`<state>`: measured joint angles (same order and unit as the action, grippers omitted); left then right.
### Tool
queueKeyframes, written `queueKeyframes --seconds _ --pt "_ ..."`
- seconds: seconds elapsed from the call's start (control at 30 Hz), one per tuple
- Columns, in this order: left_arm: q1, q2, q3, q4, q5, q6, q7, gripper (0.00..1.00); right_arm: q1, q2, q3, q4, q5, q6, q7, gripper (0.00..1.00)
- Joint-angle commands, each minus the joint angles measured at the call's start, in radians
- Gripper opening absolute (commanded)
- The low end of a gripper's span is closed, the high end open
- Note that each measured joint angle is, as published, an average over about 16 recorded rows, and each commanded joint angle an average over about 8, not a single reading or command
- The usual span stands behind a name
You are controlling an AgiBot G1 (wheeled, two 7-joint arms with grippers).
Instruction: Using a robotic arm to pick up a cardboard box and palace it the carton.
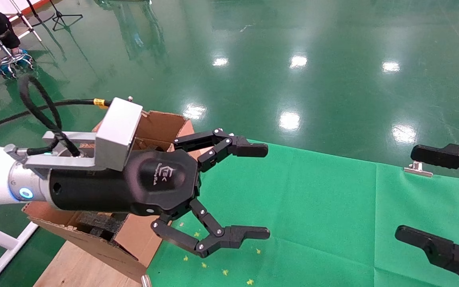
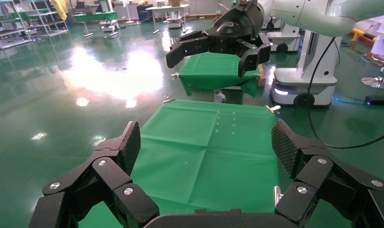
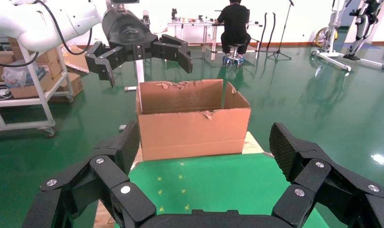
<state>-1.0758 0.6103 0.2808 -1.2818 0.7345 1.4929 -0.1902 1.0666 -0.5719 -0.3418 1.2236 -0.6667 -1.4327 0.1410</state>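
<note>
Two grippers, both spread open and empty: left gripper (image 1: 253,191) beside the carton (image 1: 106,235) at nine o'clock on the green-clothed desk (image 1: 313,223); right gripper (image 1: 424,195) at three o'clock.

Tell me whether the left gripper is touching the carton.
Apart. The right wrist view shows the open left gripper hanging above the carton, with green floor visible between them.

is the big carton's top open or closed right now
Open: the carton's torn flaps stand raised in the right wrist view, and dark foam shows inside it in the head view.
</note>
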Motion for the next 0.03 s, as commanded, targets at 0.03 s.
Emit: queueKeyframes --seconds 0.03 --pt "0.0 0.0 0.0 0.0 0.0 0.0 0.0 1.0 0.0 0.0 0.0 0.0 0.0 0.0 0.0 1.0"
